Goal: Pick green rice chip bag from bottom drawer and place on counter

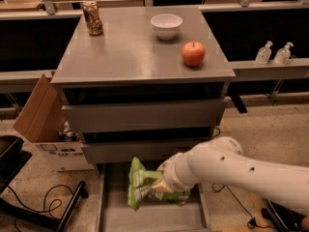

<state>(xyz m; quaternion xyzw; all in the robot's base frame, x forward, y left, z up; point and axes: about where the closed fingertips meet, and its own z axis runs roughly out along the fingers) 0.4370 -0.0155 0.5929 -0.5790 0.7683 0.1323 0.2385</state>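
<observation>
Over the bottom drawer (145, 220): gripper (161, 181) clamped on the green rice chip bag (141, 186).
Reaching in from the right on the white arm (241, 170), the gripper grips the bag's middle. The bag hangs tilted above the open drawer. The counter (130, 52) carries a can (91, 18), a white bowl (166, 25) and an apple (193, 53), well apart.

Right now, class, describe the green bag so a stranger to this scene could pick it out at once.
Find the grey drawer cabinet and look down to its pulled-out bottom drawer. Over it, right at the gripper, is the green rice chip bag. It is the only crinkled green thing there.
</observation>
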